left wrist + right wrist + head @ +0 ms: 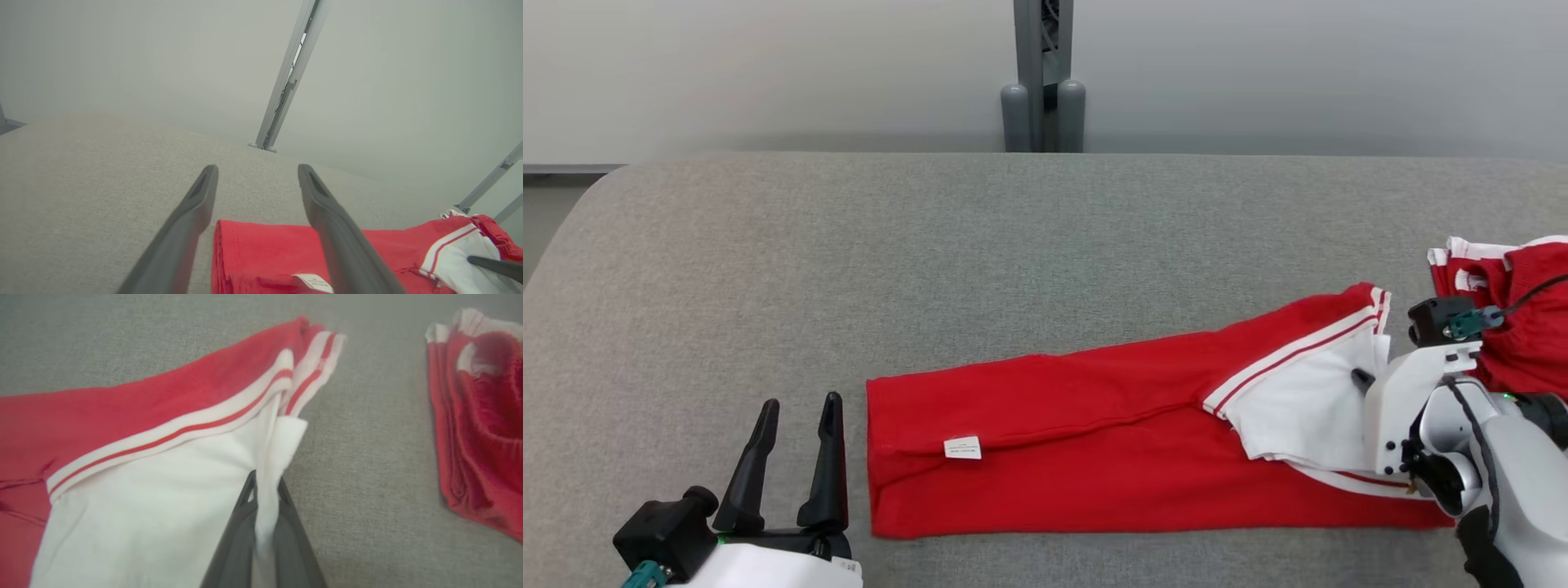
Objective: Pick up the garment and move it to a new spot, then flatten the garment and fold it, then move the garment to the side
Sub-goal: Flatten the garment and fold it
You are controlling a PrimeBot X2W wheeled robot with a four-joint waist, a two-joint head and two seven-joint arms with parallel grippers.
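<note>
The garment [1078, 433] is red with a white panel and white stripes. It lies stretched out lengthwise on the grey table [849, 245], with a small white label near its left end. My right gripper [1362, 378] is at the garment's right end, shut on a fold of the white fabric [269, 449]; its fingertips [250, 486] pinch the cloth from both sides. My left gripper [800, 402] is open just left of the garment's left edge [220, 253], holding nothing. In the left wrist view its two fingers [200, 204] spread wide over the table.
A second red and white garment [1519, 327] lies bunched at the table's right edge, just behind my right wrist [478, 428]. A grey post [1043, 73] stands behind the table's far edge. Bare grey tabletop stretches to the left and the back.
</note>
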